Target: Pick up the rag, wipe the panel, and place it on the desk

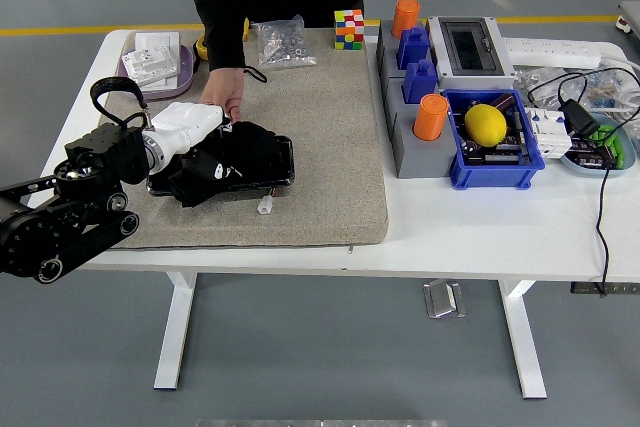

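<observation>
One black rag lies bunched on the dark panel, which sits flat on the grey mat toward the mat's left half, its long side running along the table's length. The rag covers the panel's left and middle; only the right end shows bare and glossy.

The left hand is right on top of the cloth, so the rag lies under the hand and a little to its right. The white shell of the hand reaches in from the left edge of the table and presses onto the rag's left part. Its fingers are buried in black cloth, so whether they are curled round the rag or only lying flat on it cannot be told. Judging from this, the wiping step is in hand, and the stroke under way runs leftward along the panel, away from its uncovered end. The right arm does not show, so the left hand is the only one placed for it.

At the mat's far side a person's hand rests fingertips-down just beside the middle of the panel's far edge, seemingly steadying it. A small white connector lies on the mat just nearer than the panel.
</observation>
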You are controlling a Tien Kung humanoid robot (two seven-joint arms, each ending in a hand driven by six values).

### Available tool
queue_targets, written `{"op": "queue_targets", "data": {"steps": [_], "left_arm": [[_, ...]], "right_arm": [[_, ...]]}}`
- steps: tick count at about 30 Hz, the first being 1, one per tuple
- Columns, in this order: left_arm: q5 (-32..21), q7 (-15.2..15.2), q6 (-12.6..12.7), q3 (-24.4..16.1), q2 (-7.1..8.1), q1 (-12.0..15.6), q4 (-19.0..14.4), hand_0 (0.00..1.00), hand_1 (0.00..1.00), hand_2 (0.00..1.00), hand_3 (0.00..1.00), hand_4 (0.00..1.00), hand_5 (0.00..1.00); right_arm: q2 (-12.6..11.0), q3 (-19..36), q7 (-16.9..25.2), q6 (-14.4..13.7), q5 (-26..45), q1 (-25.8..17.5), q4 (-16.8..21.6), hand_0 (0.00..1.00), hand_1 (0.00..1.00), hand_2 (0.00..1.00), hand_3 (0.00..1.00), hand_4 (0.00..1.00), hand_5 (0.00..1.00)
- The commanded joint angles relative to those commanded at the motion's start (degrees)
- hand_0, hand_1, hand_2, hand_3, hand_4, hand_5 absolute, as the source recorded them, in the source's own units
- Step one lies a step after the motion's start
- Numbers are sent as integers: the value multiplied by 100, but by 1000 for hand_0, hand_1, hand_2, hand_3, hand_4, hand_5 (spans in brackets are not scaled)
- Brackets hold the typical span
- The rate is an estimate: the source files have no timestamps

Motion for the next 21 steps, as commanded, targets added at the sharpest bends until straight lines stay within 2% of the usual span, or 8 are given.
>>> {"op": "queue_targets", "data": {"steps": [9, 21], "left_arm": [[13, -1, 4, -58, 122, 61, 5, 222, 151, 463, 406, 348, 2], [70, 4, 3, -251, 416, 197, 59, 222, 151, 463, 406, 347, 2]], "right_arm": [[24, -20, 11, -2, 40, -28, -1, 694, 655, 686, 592, 961, 430], [12, -74, 32, -7, 157, -49, -4, 695, 653, 686, 592, 961, 430]]}}
